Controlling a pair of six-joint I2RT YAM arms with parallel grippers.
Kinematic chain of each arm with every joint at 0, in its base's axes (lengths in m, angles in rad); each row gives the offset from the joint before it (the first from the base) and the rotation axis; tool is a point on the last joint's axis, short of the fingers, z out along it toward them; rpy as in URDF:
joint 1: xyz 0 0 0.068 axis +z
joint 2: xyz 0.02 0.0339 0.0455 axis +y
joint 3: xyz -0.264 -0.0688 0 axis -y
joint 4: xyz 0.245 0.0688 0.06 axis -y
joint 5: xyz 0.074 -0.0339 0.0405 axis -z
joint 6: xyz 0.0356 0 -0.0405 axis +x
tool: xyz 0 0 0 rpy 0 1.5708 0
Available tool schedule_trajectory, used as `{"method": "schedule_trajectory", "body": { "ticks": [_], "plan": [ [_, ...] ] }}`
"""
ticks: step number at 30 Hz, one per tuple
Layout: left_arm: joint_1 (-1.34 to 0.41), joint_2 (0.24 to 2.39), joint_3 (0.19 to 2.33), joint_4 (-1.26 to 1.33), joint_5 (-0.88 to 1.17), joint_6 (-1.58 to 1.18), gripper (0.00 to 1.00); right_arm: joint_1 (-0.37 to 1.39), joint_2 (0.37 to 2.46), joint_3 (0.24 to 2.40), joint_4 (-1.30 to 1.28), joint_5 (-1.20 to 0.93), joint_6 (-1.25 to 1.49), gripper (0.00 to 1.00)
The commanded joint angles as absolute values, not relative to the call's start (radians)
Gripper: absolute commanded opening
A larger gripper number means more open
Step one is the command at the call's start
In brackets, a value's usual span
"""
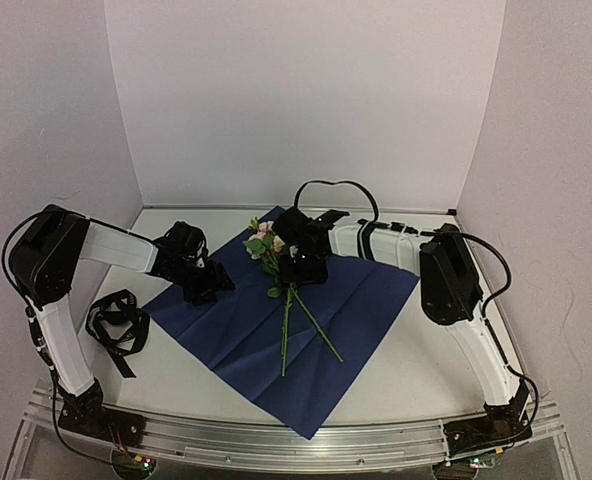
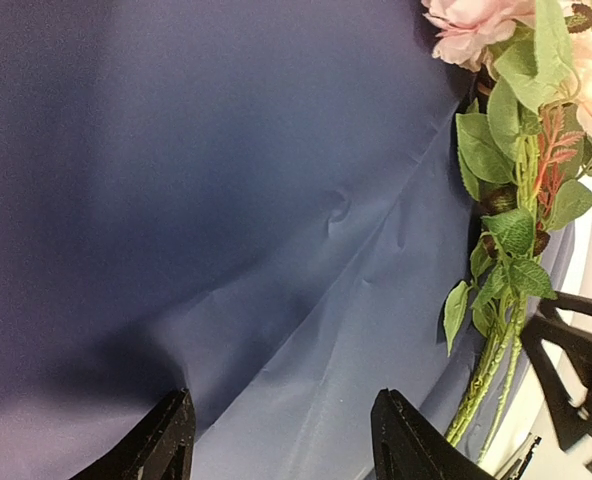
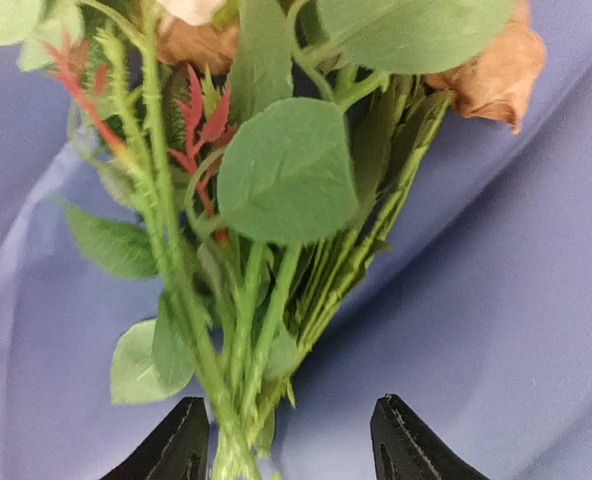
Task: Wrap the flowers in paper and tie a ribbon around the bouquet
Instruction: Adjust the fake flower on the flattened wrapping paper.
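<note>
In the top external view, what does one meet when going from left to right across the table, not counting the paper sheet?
ribbon → left gripper → flowers

No legible text, label, brand, number or sign on any surface in view.

Paper point(image 1: 238, 330): matt navy sheet, smooth, with fine creases and one small dimple. Flowers point(image 1: 266, 243): leaves point(image 3: 286, 170) matt, cloth-like and veined; stems point(image 3: 241, 340) plastic-looking with a fine bristly surface. Ribbon point(image 1: 116, 322): black, dull, soft cloth. Table point(image 1: 406, 370): white, matt. Front rail point(image 1: 276, 438): brushed metal with a slight sheen.
</note>
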State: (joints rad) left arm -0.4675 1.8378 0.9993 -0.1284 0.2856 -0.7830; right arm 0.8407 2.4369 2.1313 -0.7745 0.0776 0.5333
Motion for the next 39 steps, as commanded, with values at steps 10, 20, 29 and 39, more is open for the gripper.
{"method": "schedule_trajectory", "body": {
  "ticks": [10,20,29,39],
  "plan": [
    [-0.467,1.859,1.028,-0.11,0.298,-0.787,0.62,0.864,2.146,1.884,-0.736,0.079,0.462,0.58],
    [-0.467,1.867,1.025,-0.103,0.306,-0.783,0.62,0.894,2.138,1.788,-0.714,0.067,0.476,0.52],
    [-0.467,1.878,1.029,-0.101,0.311,-0.782,0.62,0.907,2.184,1.804,-0.707,0.05,0.485,0.47],
    [-0.468,1.879,1.029,-0.107,0.312,-0.782,0.62,0.91,2.264,1.814,-0.692,0.034,0.486,0.4]
  ]
}}
